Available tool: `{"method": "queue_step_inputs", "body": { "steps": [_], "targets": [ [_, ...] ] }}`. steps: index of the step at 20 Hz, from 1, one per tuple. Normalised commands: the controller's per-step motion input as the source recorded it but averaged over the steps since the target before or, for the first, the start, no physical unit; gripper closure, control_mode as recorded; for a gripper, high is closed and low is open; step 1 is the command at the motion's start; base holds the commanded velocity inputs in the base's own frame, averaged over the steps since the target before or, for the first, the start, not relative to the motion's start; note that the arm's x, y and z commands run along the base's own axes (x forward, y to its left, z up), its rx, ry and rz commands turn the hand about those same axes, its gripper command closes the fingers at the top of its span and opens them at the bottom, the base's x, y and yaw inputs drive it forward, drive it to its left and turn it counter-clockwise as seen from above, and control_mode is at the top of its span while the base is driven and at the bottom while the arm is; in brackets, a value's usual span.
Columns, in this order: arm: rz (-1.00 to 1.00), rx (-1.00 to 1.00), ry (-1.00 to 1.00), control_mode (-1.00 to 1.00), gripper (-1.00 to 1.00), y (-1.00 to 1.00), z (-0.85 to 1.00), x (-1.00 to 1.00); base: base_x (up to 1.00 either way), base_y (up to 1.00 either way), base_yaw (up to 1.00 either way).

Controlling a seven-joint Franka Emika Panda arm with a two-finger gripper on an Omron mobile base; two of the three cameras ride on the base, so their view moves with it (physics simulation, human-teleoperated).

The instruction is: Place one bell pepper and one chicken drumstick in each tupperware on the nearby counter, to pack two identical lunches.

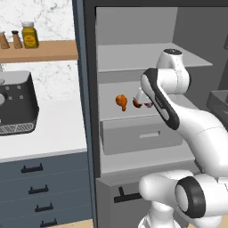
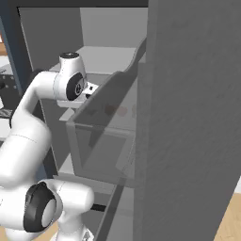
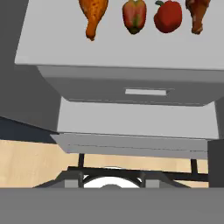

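Fetching step: gripper (image 1: 141, 99) closed, empty, near fridge shelf (image 3: 113, 54); must open over the left chicken drumstick next

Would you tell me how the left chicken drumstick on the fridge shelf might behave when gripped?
The chicken drumstick looks stiff and club-shaped, so it probably holds form. Its tapered end may slip from a pinch. Lying loose on the flat shelf, it could pivot if nudged.

Fridge interior (image 1: 147, 58): open grey cabinet, pale shelves, a drawer (image 1: 142, 136) at six o'clock beneath them.
Wall (image 1: 49, 20): white marble at ten o'clock, wooden shelf (image 1: 40, 50) carrying jars.
Cabinets (image 1: 40, 187): dark blue-grey drawers, black handles.
Floor (image 3: 30, 162): light wood.
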Motion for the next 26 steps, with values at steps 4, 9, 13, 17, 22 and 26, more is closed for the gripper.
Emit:
{"method": "queue_step_inputs", "body": {
  "steps": [4,9,13,17,22,26],
  "targets": [
    [0.00,0.00,-0.07,-1.00,-1.00,-0.48,-0.25,0.17,0.00,0.00,0.00],
    [0.00,0.00,-0.29,-1.00,-1.00,-0.37,-0.33,0.39,0.00,0.00,0.00],
    [0.00,0.00,-0.42,-1.00,-1.00,0.54,0.00,0.27,0.00,0.00,0.00],
    [0.00,0.00,-0.19,-1.00,-1.00,0.74,-0.02,0.30,0.00,0.00,0.00],
    [0.00,-0.01,-0.01,-1.00,-1.00,0.69,-0.08,0.44,0.00,0.00,0.00],
    [0.00,-0.02,0.00,-1.00,-1.00,0.17,-0.02,0.14,0.00,0.00,0.00]
  ]
}}
